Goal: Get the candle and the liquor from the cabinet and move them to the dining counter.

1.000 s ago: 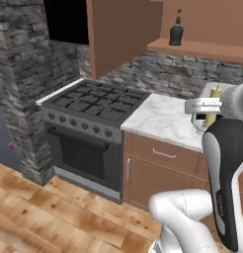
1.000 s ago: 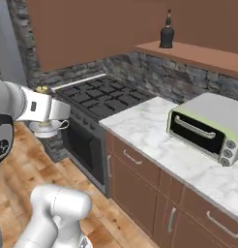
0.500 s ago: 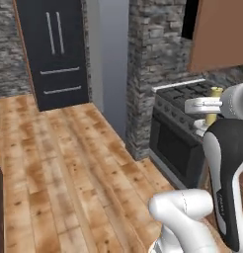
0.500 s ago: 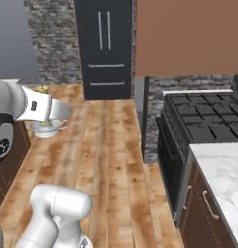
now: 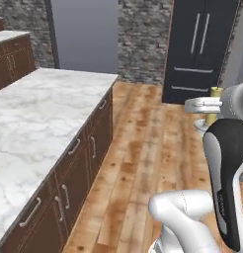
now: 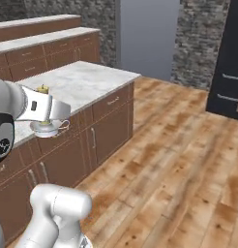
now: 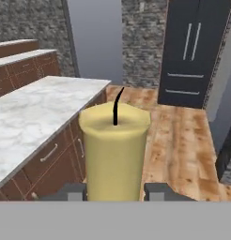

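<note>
The candle (image 7: 115, 150), a thick pale-yellow stick with a black wick, stands between my gripper's (image 7: 115, 190) two dark fingertips (image 7: 73, 191), which are shut on its lower part. In the left base view its top (image 5: 216, 92) pokes up above the hand and its silvery dish hangs below my gripper (image 5: 208, 107). In the right base view the candle's dish (image 6: 45, 128) sits under my gripper (image 6: 47, 114), over a marble counter's edge. The liquor and the cabinet are out of view.
A long white marble counter (image 5: 39, 118) on brown drawers runs along the left; no stools show beside it, so I cannot tell whether it is the dining counter. A black fridge (image 5: 200, 49) stands ahead. Wood floor (image 6: 179, 164) lies open between them.
The base has turned, so the whole picture has swung: stove, cabinet and liquor have left view, while the marble counter and fridge have come in. The candle stays in the gripper.
</note>
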Motion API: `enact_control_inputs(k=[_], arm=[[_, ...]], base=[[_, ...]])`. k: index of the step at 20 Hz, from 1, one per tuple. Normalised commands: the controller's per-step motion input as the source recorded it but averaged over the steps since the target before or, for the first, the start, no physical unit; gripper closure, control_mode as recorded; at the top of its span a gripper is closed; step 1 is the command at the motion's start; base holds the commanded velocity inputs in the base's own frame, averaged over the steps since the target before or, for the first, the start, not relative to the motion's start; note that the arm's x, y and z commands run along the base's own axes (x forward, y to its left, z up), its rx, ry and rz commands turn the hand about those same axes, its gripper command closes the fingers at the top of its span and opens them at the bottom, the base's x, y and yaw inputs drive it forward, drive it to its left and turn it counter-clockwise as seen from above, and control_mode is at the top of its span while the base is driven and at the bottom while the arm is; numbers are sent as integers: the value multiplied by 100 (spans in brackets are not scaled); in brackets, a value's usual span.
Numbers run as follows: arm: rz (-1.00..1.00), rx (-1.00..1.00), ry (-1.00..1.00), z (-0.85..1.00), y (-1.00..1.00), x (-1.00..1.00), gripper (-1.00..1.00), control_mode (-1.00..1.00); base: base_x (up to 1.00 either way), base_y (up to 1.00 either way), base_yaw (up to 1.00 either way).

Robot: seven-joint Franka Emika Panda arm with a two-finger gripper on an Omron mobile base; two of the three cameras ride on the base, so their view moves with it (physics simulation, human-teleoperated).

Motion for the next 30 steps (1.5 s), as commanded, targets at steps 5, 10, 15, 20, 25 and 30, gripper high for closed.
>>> enact_control_inputs(k=[5,10,15,20,25,30], arm=[[0,0,0,0,0,0,100,100],[0,0,0,0,0,0,100,100],[0,0,0,0,0,0,100,100],[0,0,0,0,0,0,100,100],[0,0,0,0,0,0,100,100],[0,0,0,0,0,0,100,100]], base=[[1,4,95],[26,2,82],[2,0,100],[0,0,100],[16,11,93],[93,81,21]])
